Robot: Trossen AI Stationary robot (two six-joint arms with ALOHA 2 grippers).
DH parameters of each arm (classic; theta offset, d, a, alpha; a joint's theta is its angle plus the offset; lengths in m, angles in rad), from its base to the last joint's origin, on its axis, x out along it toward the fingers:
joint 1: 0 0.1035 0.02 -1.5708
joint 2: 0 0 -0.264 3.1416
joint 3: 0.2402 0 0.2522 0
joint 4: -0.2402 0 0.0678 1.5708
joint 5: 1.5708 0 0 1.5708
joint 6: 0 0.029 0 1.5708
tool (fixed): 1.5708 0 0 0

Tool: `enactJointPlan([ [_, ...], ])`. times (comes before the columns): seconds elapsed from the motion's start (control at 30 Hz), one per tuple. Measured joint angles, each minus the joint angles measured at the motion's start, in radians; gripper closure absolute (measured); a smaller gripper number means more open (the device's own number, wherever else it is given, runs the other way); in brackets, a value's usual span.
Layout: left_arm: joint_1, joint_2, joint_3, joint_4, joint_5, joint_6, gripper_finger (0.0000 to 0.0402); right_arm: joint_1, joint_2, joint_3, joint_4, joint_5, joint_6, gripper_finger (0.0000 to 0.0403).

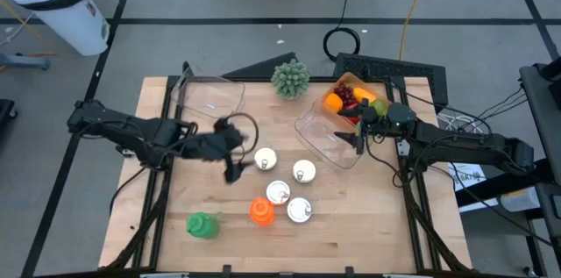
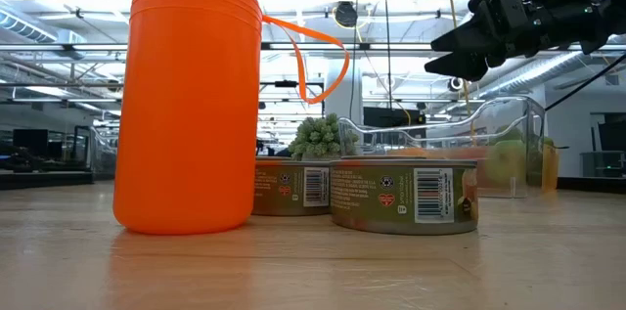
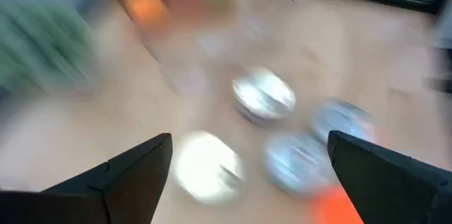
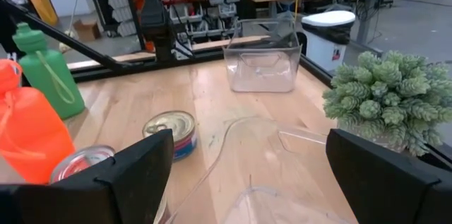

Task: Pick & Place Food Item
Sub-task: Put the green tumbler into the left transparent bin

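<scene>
Several tin cans (image 1: 282, 185) stand upright on the wooden table's middle, also blurred in the left wrist view (image 3: 263, 97). My left gripper (image 1: 235, 153) (image 3: 248, 139) hovers open just left of them, holding nothing. A clear tub (image 1: 331, 133) at the right is empty, with coloured fruit (image 1: 349, 100) in a separate box just beyond it. My right gripper (image 1: 358, 138) (image 4: 248, 136) is open and level above this tub's near rim (image 4: 261, 160); the low view shows it (image 2: 452, 54) well above the table. A second clear tub (image 1: 210, 96) (image 4: 263, 65) stands at the far left with nothing in it.
An orange bottle (image 1: 260, 211) (image 2: 186, 105) and a green bottle (image 1: 202, 224) (image 4: 46, 68) stand near the front edge. A green spiky plant (image 1: 290, 78) (image 4: 388, 100) sits at the far edge, between the tubs. Bare wood lies at the near right of the table.
</scene>
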State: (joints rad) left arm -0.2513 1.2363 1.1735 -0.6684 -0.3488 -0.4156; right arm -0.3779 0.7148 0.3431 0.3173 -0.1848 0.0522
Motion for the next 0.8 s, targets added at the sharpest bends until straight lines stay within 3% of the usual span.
enactJointPlan([
  [0.13, -0.091, 0.005, 0.046, -0.159, 0.18, -0.388, 0.0011, 0.0, 0.015, 0.0, 0.001, 0.0, -0.029, 0.0048],
  [0.33, -0.167, 0.005, 0.049, -0.329, 0.452, -0.759, 0.0011, 0.0, 0.02, 0.0, 0.017, 0.001, -0.023, 0.0048],
  [0.53, -0.198, 0.005, 0.049, -0.409, 0.697, -0.948, 0.0011, 0.0, 0.02, 0.001, 0.024, 0.002, 0.069, 0.0048],
  [0.7, -0.25, 0.029, 0.149, -0.457, 0.728, -1.017, 0.0011, 0.0, 0.02, 0.001, 0.024, 0.003, 0.163, 0.0048],
  [0.8, -0.31, 0.107, 0.283, -0.509, 0.645, -0.985, 0.0012, 0.0, 0.02, 0.001, 0.023, 0.002, 0.226, 0.0048],
])
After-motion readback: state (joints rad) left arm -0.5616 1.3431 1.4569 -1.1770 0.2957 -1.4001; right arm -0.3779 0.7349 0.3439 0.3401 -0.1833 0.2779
